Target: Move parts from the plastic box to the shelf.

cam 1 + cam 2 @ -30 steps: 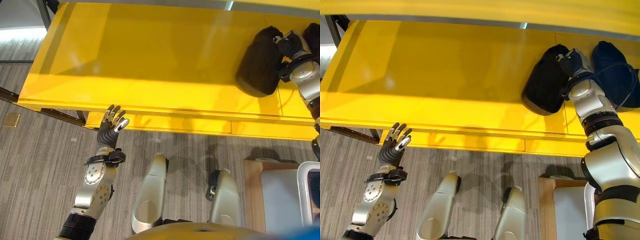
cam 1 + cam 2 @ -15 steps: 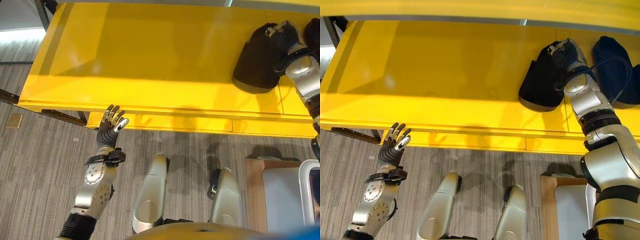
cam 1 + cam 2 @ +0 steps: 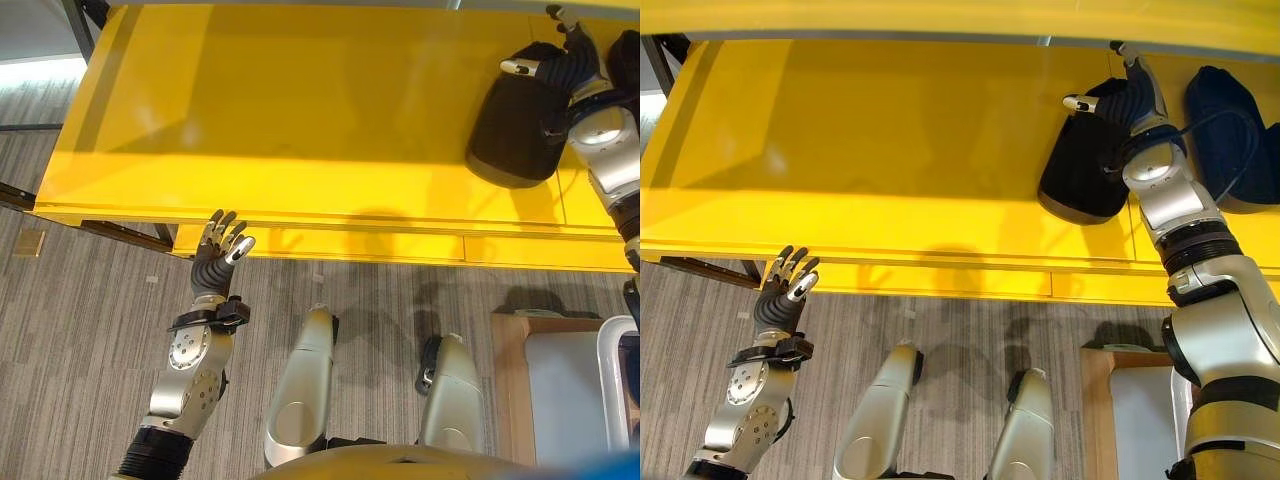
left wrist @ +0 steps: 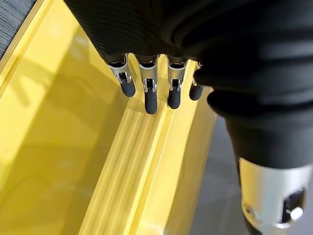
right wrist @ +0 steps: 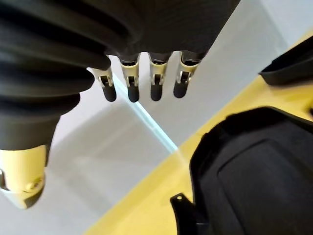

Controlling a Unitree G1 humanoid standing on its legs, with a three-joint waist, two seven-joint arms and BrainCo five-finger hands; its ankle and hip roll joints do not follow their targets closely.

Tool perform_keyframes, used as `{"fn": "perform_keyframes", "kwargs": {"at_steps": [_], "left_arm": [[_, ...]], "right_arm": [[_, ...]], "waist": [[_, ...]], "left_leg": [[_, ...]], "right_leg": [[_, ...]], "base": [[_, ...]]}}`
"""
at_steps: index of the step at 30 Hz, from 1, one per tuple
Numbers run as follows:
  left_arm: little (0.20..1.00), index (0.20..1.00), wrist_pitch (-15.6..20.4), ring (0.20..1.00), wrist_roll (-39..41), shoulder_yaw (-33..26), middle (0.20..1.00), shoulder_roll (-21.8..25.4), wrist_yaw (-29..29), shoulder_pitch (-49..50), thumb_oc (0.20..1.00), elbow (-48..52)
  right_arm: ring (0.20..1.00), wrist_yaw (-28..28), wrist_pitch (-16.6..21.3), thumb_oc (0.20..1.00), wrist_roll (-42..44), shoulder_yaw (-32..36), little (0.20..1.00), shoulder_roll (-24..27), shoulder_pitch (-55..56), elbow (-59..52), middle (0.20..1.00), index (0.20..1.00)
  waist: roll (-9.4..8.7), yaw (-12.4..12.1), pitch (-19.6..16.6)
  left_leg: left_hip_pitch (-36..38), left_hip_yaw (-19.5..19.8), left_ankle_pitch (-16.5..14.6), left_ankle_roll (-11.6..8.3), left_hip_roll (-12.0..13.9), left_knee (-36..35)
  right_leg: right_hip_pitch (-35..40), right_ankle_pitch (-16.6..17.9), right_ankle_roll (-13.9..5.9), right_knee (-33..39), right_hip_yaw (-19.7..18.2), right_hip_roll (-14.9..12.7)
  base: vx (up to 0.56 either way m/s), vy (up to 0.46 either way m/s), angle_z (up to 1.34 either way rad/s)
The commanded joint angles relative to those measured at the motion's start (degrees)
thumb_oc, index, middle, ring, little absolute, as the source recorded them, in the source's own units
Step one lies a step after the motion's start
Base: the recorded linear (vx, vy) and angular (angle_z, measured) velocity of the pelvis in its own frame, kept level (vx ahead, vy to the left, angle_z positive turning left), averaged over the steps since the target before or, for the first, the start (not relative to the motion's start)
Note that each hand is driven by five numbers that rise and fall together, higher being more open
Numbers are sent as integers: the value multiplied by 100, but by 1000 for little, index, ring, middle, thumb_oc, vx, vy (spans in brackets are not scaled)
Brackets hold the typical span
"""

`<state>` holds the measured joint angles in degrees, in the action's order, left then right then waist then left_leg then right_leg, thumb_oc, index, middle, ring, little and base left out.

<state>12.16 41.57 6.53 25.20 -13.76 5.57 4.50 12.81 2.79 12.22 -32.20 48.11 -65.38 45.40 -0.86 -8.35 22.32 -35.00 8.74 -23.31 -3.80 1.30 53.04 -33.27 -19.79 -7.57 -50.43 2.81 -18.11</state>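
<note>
Nearest the robot, at the lower right, lies a light wooden board (image 3: 505, 390) on the grey striped carpet floor (image 3: 70, 330), carrying the white-rimmed plastic box (image 3: 612, 390), of which one edge is visible.

At the lower left, the left hand (image 3: 218, 252) is raised just before the front lip of the glossy yellow shelf (image 3: 300, 130). Its fingers (image 4: 149, 93) are straight and loosely spread, holding nothing; in the left wrist view their dark tips hang above the shelf's stepped front edge.

On the shelf, at the right, lies the black moulded dome-shaped part (image 3: 1080, 165), resting flat on the yellow surface. The right hand (image 3: 1132, 95) sits above the far right side of this part, with fingers extended and thumb held apart. In the right wrist view the fingers (image 5: 155, 83) are straight and clear of the part (image 5: 254, 166), gripping nothing.

Just beside the right arm, farther right on the shelf, lies a second dark rounded part (image 3: 1225, 135), apart from the first.
</note>
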Motion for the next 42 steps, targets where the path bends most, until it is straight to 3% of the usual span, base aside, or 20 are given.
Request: {"fn": "perform_keyframes", "kwargs": {"at_steps": [1, 4, 5, 8, 17, 28, 42], "left_arm": [[1000, 1000, 363, 1000, -63, -176, 1000, 1, 53, -261, 1000, 408], [1000, 1000, 352, 1000, -115, -252, 1000, -71, -52, -258, 1000, 423], [1000, 1000, 321, 1000, -180, -305, 1000, -120, -86, -241, 1000, 426], [1000, 1000, 262, 1000, -289, -449, 1000, -287, -156, -93, 1000, 445], [1000, 1000, 149, 1000, -465, -594, 1000, -389, -195, 188, 1000, 519], [1000, 1000, 161, 1000, -593, -618, 1000, -461, -277, 378, 1000, 534], [1000, 1000, 243, 1000, -608, -569, 1000, -464, -376, 332, 1000, 452]], "right_arm": [[1000, 220, 183, 1000, 191, 267, 1000, -176, -34, -109, 1000, 1000], [1000, 378, 250, 1000, -31, 682, 1000, -299, 579, -1031, 1000, 1000], [1000, 415, 220, 1000, -374, 970, 1000, -264, 1101, -1739, 1000, 1000], [1000, 363, 348, 1000, -756, 1981, 1000, -487, 2662, -3276, 1000, 1000], [1000, 134, 535, 1000, -1259, 3050, 1000, -987, 4787, -5148, 1000, 1000], [1000, 253, 720, 1000, -1749, 3350, 1000, -1363, 5701, -5994, 1000, 1000], [1000, 795, 591, 1000, -1860, 3514, 1000, -1564, 5550, -5597, 1000, 1000]], "waist": [[108, 75, -33], [112, 174, -7], [114, 238, 19], [107, 380, 32], [66, 592, 23], [-5, 780, -49], [-13, 833, -168]], "left_leg": [[11, 188, -225, 326, 109, -142], [7, 163, -223, 342, 117, -162], [-66, 147, -71, 361, 104, -198], [-22, 137, -237, 375, 113, -141], [-82, 117, -234, 388, 149, -126], [-94, 69, -195, 378, 218, -205], [-95, 16, -217, 373, 218, -228]], "right_leg": [[739, -827, 643, -284, 172, 169], [716, -806, 636, -253, 160, 178], [629, -675, 663, -245, 176, 151], [684, -819, 632, -273, 132, 170], [582, -793, 601, -258, 82, 200], [557, -715, 566, -130, 46, 265], [564, -680, 530, -61, -3, 266]], "base": [[0, 0, 0], [-32, 13, -1], [-94, 35, -3], [46, -5, 2], [-11, 8, -4], [0, 0, 0], [0, 3, -1]]}}
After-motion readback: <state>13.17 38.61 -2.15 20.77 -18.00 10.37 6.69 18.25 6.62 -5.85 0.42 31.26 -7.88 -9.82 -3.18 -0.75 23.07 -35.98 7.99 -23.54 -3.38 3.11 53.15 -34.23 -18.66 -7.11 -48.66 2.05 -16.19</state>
